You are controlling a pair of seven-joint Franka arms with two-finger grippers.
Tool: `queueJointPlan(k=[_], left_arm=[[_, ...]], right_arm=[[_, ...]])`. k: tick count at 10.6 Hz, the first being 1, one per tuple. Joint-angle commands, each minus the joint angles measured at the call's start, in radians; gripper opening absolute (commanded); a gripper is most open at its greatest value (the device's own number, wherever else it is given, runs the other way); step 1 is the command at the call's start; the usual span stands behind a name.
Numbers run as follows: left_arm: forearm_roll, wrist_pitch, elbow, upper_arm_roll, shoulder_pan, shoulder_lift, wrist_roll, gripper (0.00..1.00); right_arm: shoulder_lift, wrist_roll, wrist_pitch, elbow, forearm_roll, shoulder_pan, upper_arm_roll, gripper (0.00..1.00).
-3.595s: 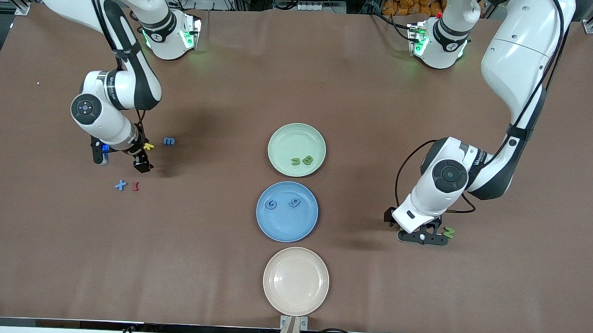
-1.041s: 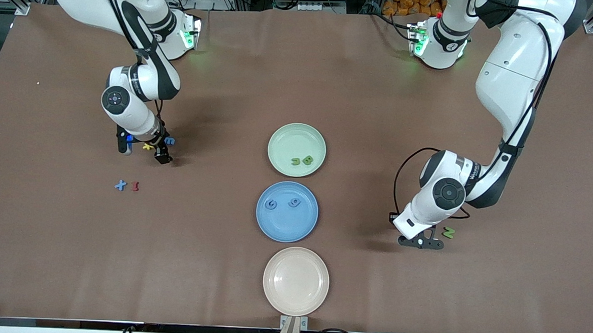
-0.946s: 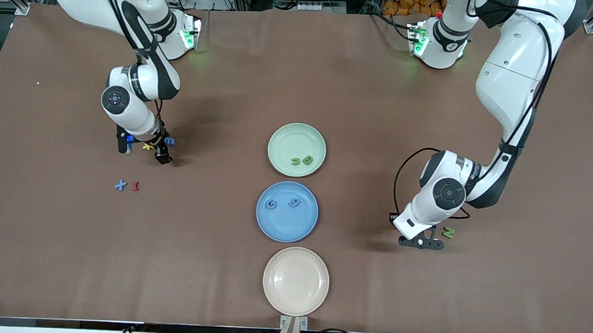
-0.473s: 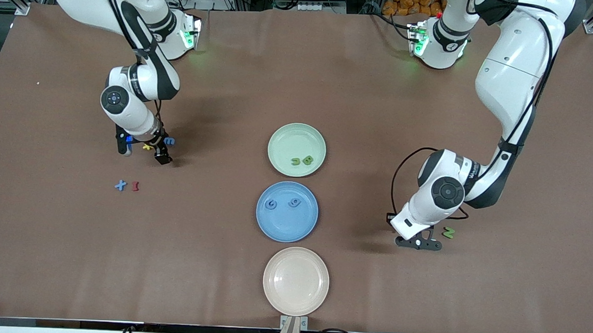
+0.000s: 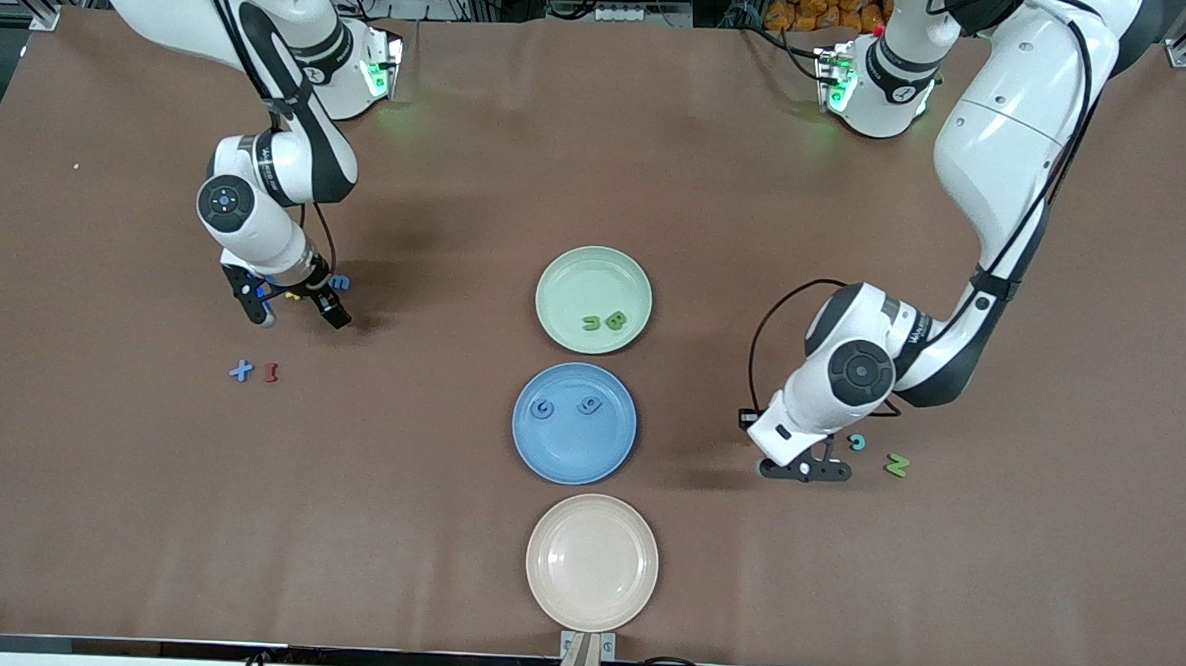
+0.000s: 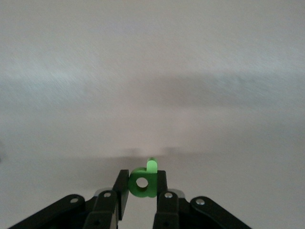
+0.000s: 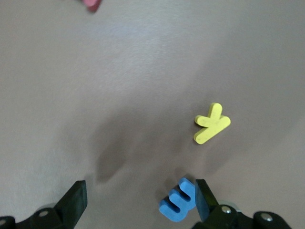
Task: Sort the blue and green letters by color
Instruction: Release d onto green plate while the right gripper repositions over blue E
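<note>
Left wrist view: green p (image 6: 143, 182) between left gripper (image 6: 142, 192) fingers.

A red letter (image 7: 91, 4) is cut off at the right wrist view's edge. In the front view, the right arm hides most of the yellow letter (image 5: 292, 296). The two green letters (image 5: 603, 322) on the green plate (image 5: 566, 272) are too small to read.

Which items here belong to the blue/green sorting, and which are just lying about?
Job:
green p in the left gripper
green N
blue m by the right gripper
blue X
green plate
blue plate

Lying about:
yellow letter
red letter
teal letter
white plate
</note>
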Motion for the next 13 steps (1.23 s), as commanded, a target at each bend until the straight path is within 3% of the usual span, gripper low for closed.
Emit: queueJointPlan(k=[1, 6, 9, 13], left_arm=[[-0.019, -0.071, -0.013, -0.086, -0.009, -0.03, -0.171, 0.0], [-0.021, -0.096, -0.024, -0.263, -0.039, -0.017, -0.505, 0.0], [-0.014, -0.09, -0.024, -0.261, -0.133, -0.014, -0.616, 0.0], [-0.011, -0.041, -0.021, -0.257, -0.221, 0.009, -0.734, 0.0]], right_arm=[[-0.03, -0.243, -0.054, 0.009, -0.001, -0.026, 0.039, 1.0], [-0.061, -0.738, -0.089, 0.009, -0.002, -0.05, 0.059, 1.0], [-0.066, -1.006, -0.097, 0.005, -0.002, -0.123, 0.092, 1.0], [-0.06, -0.995, -0.094, -0.022, -0.002, -0.126, 0.112, 1.0]])
